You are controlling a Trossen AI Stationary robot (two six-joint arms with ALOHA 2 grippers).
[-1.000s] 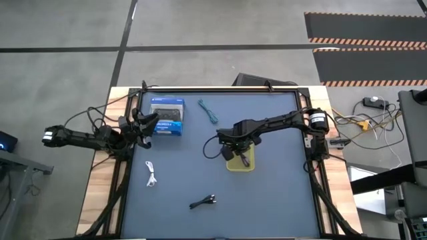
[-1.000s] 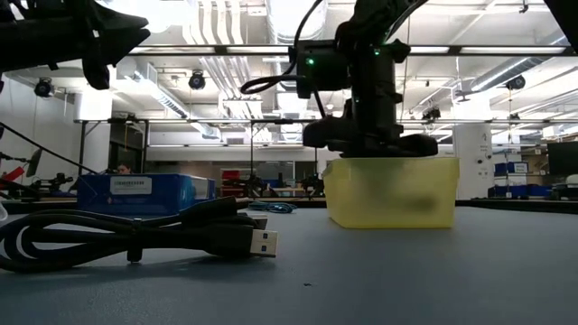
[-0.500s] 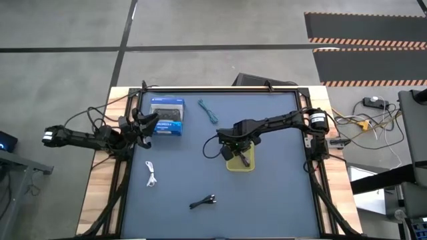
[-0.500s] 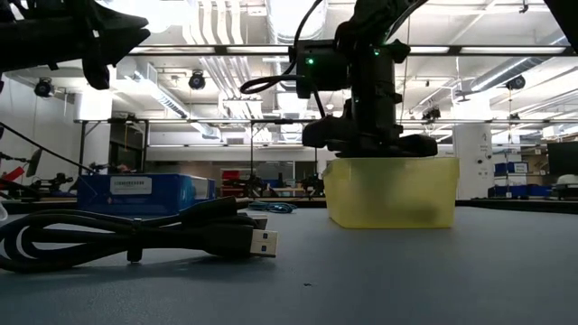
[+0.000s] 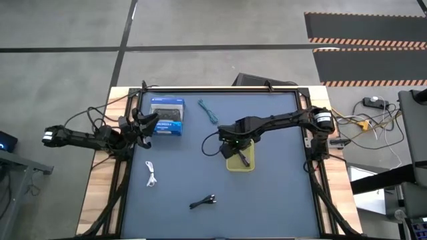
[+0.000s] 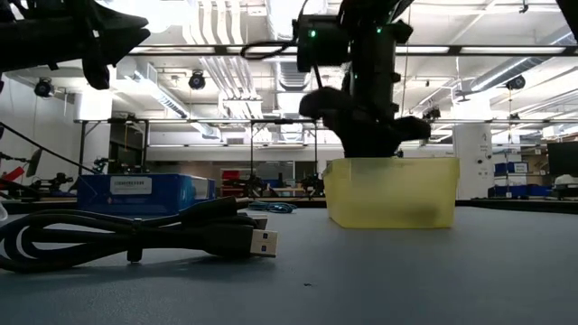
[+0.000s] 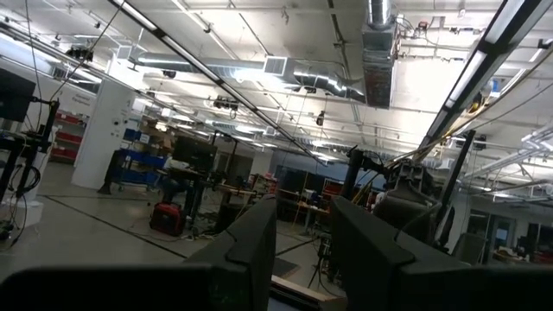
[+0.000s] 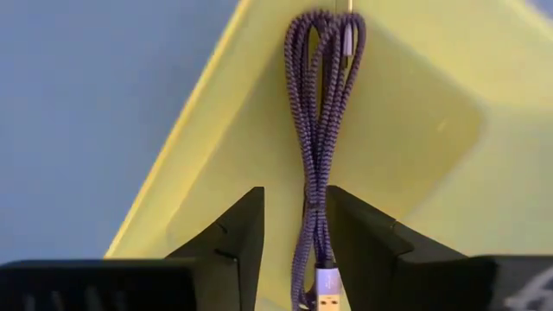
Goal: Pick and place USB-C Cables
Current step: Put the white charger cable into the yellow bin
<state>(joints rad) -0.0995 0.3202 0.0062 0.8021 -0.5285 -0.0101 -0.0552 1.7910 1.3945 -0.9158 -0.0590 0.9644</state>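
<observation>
The dark purple cable [image 8: 318, 147] lies bundled on the floor of the yellow bin [image 5: 241, 165]. My right gripper [image 8: 295, 226] hovers above it, open and pointing down, its fingers clear of the cable. On the table lie the teal cable [image 5: 209, 111] at the far side, the white cable [image 5: 151, 175] at the left and the black cable [image 5: 202, 201] near the front. My left gripper [image 5: 143, 123] waits open at the left edge beside the blue box [image 5: 167, 117].
The blue box [image 6: 135, 192] stands at the far left of the mat. A black frame rail [image 5: 220, 89] runs around the table. Open mat lies between the bin and the white and black cables.
My right gripper has risen from inside the bin to about its rim. The purple cable has stayed in the bin.
</observation>
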